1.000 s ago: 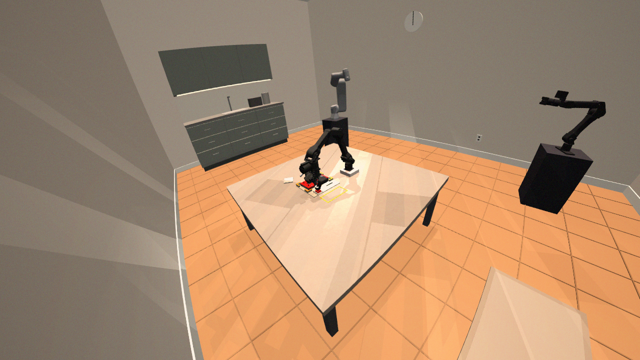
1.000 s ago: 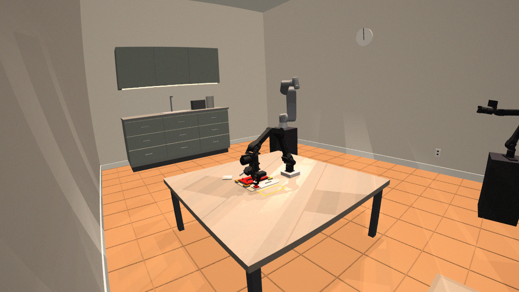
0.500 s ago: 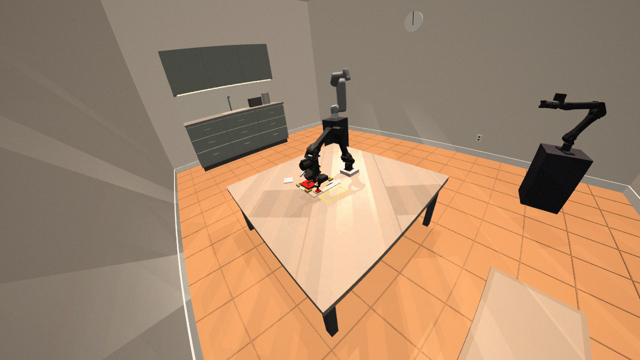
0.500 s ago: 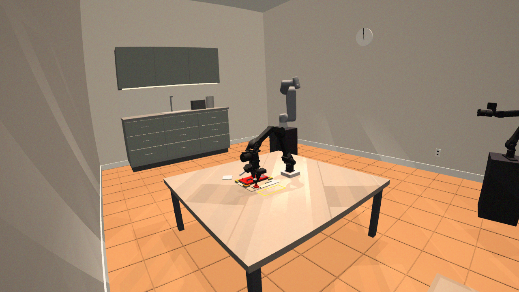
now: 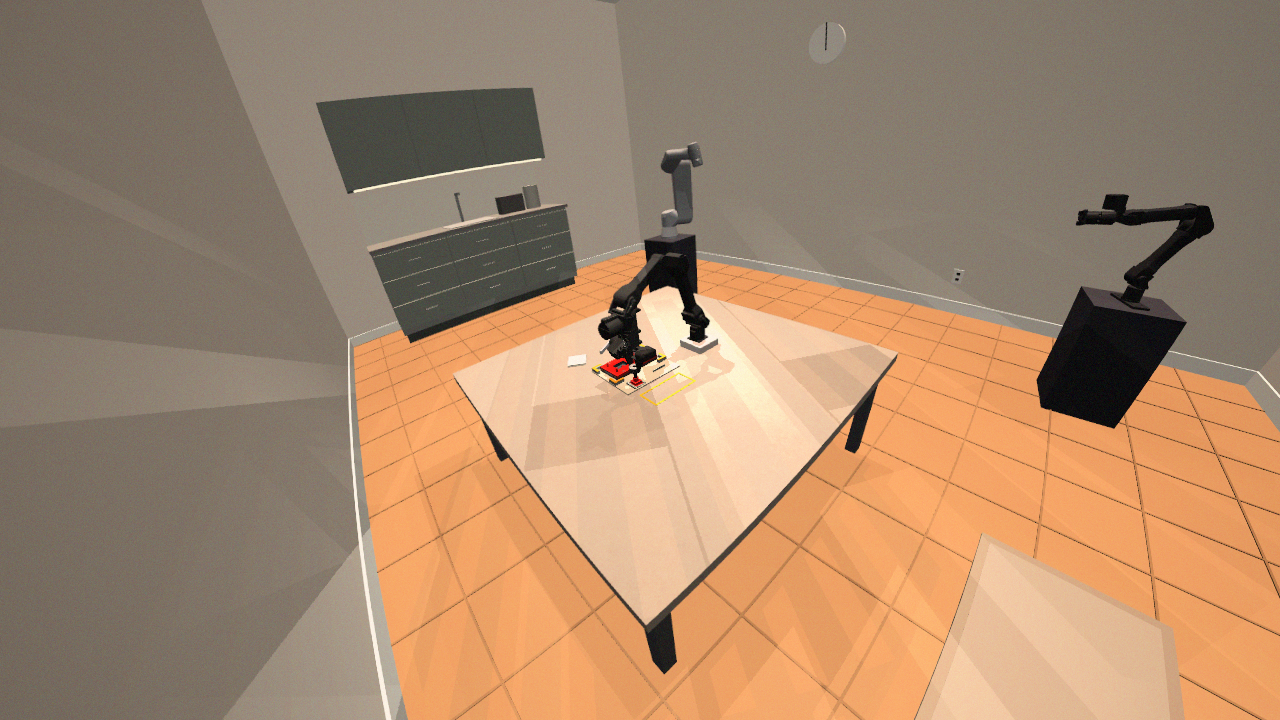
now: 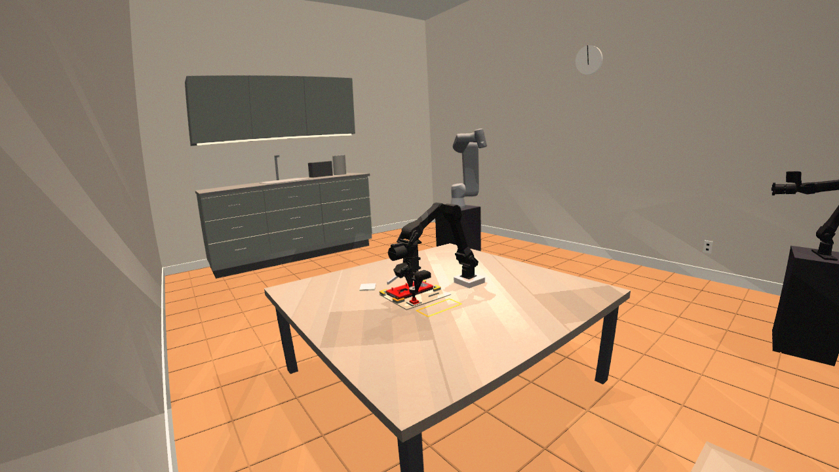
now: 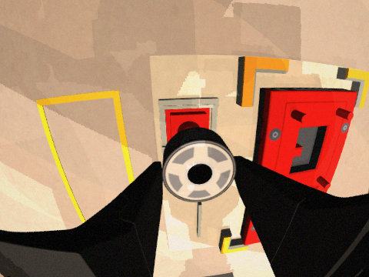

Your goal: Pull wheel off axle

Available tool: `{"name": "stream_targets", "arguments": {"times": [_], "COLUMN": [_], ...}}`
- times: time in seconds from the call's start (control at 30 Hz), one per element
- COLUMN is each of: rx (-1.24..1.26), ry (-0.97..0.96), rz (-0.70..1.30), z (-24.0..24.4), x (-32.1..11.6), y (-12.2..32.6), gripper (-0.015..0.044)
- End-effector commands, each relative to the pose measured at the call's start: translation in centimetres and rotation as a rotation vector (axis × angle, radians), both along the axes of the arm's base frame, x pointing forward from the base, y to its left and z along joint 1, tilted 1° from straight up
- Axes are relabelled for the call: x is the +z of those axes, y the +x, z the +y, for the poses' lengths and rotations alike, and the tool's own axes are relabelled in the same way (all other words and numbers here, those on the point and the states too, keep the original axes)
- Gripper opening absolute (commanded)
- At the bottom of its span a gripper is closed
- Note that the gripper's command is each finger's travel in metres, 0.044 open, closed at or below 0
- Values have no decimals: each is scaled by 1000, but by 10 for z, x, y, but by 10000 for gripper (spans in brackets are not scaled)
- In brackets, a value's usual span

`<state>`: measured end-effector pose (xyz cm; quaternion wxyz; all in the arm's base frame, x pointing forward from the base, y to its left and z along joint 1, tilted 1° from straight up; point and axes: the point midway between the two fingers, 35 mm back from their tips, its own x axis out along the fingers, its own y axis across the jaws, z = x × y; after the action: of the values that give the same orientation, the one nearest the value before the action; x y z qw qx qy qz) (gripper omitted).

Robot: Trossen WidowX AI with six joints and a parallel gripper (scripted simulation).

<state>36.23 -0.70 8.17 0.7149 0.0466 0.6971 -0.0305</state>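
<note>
My gripper (image 5: 636, 370) (image 6: 413, 292) (image 7: 197, 165) is shut on the wheel (image 7: 200, 158), with one finger on each side of its black tyre. The pale spoked face is turned to the wrist camera. Its centre hole is dark, and no axle tip stands above the face. The red axle base (image 5: 635, 382) (image 6: 413, 301) (image 7: 173, 117) sits in a grey frame below and partly behind the wheel. The axle is hidden, so I cannot tell whether it still enters the wheel. The marked area, a yellow outline (image 5: 656, 403) (image 6: 427, 315) (image 7: 78, 97), lies left of the wheel in the wrist view.
A red block (image 5: 611, 368) (image 7: 278, 154) with pegs and a square opening stands on the right in the wrist view, beside an orange corner bracket (image 7: 247, 81). A yellow bracket (image 7: 227, 245) is at the bottom. A white pad (image 5: 577, 360) (image 6: 367, 286) lies beyond the block.
</note>
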Motion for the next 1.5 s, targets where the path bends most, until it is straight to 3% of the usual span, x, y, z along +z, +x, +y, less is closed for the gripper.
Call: {"name": "stream_targets", "arguments": {"times": [0.0, 1.07, 1.47], "rx": [4, -1, 1], "ry": [1, 0, 2], "rz": [-8, 5, 1], "z": [0, 0, 46], "x": [4, 35, 39], "y": [2, -6, -20], "gripper": [0, 0, 0]}}
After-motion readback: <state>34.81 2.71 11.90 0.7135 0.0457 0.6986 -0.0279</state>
